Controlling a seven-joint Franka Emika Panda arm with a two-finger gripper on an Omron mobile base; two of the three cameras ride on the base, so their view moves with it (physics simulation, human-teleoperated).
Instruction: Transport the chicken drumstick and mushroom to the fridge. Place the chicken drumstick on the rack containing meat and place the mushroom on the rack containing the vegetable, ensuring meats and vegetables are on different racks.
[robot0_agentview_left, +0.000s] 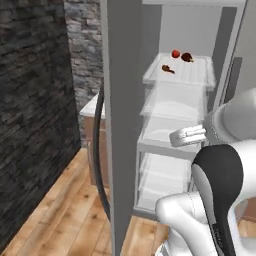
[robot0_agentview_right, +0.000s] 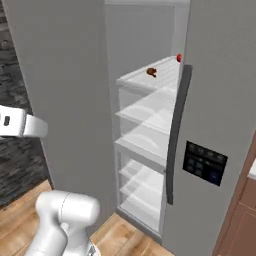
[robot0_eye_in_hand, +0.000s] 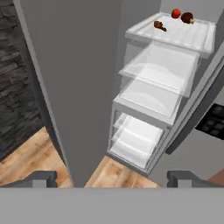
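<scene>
Fridge (robot0_agentview_left: 125, 125) fills the middle of the left base view, one door swung toward you edge-on, so the white inside and its pale shelves are open to reach. In the hand view the shelves run from upper right down to centre, which suggests the hand is pulled back and looking in from outside, not reaching.

Top shelf (robot0_eye_in_hand: 192, 37), upper right of the hand view, carries three things. Chicken drumstick (robot0_eye_in_hand: 159, 26) lies near the front left of that shelf. Behind it the meat chunk (robot0_eye_in_hand: 187, 17) and the red ball (robot0_eye_in_hand: 176, 13) sit just beside each other at the back. So you've got meat and vegetable on one rack; judging from the task, that sharing is the problem to watch. Lower shelves look bare.

Can't find the mushroom in any view.

Gripper (robot0_eye_in_hand: 112, 177) at the bottom of the hand view: tips spread fully wide, nothing between them, holding nothing. Likely next need is fetching the mushroom.
</scene>
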